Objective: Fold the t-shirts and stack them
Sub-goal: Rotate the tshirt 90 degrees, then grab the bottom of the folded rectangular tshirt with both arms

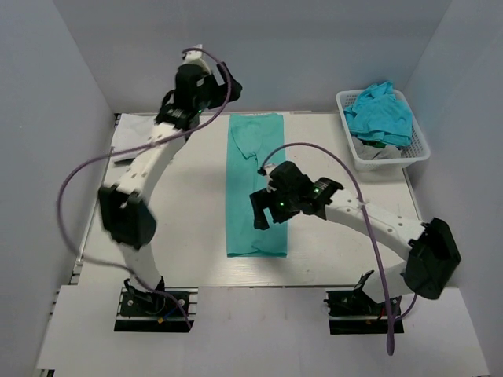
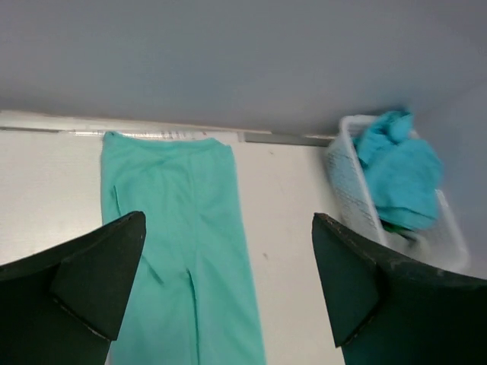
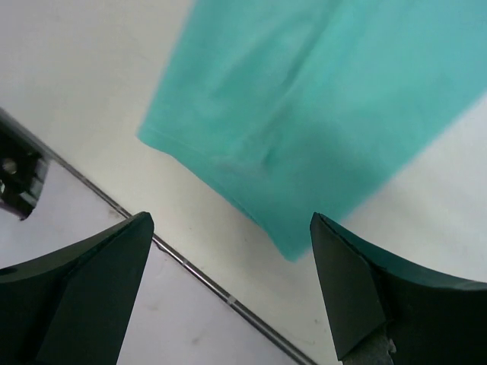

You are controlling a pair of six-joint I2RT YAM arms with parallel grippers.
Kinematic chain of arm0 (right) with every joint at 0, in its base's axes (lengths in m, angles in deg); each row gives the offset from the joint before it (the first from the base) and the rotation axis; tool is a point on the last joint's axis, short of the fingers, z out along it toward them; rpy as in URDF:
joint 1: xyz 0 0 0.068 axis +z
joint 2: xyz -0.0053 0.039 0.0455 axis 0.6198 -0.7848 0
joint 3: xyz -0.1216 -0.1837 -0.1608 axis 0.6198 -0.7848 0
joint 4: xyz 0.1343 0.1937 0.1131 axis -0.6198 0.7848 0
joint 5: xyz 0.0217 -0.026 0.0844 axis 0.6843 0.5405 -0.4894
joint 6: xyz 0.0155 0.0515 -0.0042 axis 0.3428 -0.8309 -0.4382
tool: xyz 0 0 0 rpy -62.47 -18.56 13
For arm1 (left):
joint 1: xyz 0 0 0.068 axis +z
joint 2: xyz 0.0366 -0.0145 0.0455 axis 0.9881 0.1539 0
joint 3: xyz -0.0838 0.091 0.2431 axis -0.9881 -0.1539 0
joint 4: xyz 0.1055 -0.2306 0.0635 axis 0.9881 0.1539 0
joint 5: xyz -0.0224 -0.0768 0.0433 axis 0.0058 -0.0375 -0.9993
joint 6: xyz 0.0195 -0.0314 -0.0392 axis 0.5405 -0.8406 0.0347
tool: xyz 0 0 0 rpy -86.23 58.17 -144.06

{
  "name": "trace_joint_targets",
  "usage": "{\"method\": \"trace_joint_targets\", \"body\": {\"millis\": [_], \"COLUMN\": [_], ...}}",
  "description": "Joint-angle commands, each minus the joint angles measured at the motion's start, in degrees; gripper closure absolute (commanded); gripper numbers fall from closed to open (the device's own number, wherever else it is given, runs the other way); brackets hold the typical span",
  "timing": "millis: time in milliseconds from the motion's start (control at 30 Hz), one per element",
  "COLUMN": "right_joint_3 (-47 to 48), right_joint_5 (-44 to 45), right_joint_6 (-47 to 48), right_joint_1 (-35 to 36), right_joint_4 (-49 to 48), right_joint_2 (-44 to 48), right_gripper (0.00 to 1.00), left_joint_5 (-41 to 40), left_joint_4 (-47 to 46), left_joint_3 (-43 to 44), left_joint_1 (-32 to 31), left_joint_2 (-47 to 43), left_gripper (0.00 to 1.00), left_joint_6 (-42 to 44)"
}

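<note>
A teal-green t-shirt (image 1: 256, 187) lies on the table as a long narrow strip, its sides folded in, running from the back edge toward the front. It also shows in the left wrist view (image 2: 179, 243) and the right wrist view (image 3: 319, 99). My left gripper (image 1: 211, 81) is open and empty, raised above the strip's far end. My right gripper (image 1: 265, 212) is open and empty, hovering over the strip's near half, above its near edge in the right wrist view (image 3: 228, 281).
A white basket (image 1: 416, 149) at the back right holds several crumpled blue shirts (image 1: 381, 111); it also shows in the left wrist view (image 2: 346, 182). Grey walls close in the back and sides. The table's front edge (image 3: 190, 266) has a metal strip.
</note>
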State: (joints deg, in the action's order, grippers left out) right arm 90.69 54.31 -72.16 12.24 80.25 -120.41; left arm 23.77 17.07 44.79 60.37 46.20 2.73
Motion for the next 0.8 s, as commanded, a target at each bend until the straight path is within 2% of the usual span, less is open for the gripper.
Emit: {"method": "trace_joint_targets", "body": {"millis": [0, 33, 67, 100, 233, 300, 433, 633, 767], "right_joint_3": [-7.02, -7.91, -10.36, -11.34, -14.34, -14.34, -14.08, -13.64, -13.72], "right_joint_5": [5.26, 5.08, 4.38, 3.42, -0.45, -1.51, -1.86, -4.59, -5.55], "right_joint_6": [-8.1, -8.45, -8.72, -8.98, -9.07, -9.25, -10.13, -9.87, -9.6], "right_joint_1": [-2.46, -2.55, -2.9, -3.69, -4.92, -5.1, -6.24, -7.21, -7.39], "right_joint_4": [1.76, 2.46, 2.64, 2.3, 1.59, 1.76, 1.06, 0.54, 1.94], "right_joint_2": [3.84, 5.51, 6.48, 6.84, 6.24, 4.83, 0.53, -5.54, -6.95], "right_gripper": [0.1, 0.1, 0.1, 0.1, 0.1, 0.1, 0.1, 0.1, 0.1], "left_joint_5": [-0.62, 1.66, 7.51, 10.18, 21.79, 22.6, 23.13, 21.63, 22.16], "left_joint_4": [10.46, 11.07, 11.08, 11.78, 12.93, 15.46, 19.16, 19.53, 18.11], "left_joint_3": [-18.06, -28.55, -33.71, -42.55, -59.48, -64.75, -67.41, -71.28, -73.13], "left_joint_1": [-0.93, -0.93, -0.93, -1.46, -4.53, -6.11, -10.5, -12.27, -13.41], "left_joint_2": [-19.37, -22.8, -28.66, -30.98, -36.72, -36.72, -36.11, -34.96, -33.04], "left_gripper": [0.0, 0.0, 0.0, 0.0, 0.0, 0.0, 0.0, 0.0, 0.09], "left_joint_6": [-3.29, -4.26, -5.49, -6.37, -9.45, -10.07, -9.37, -8.84, -8.84]}}
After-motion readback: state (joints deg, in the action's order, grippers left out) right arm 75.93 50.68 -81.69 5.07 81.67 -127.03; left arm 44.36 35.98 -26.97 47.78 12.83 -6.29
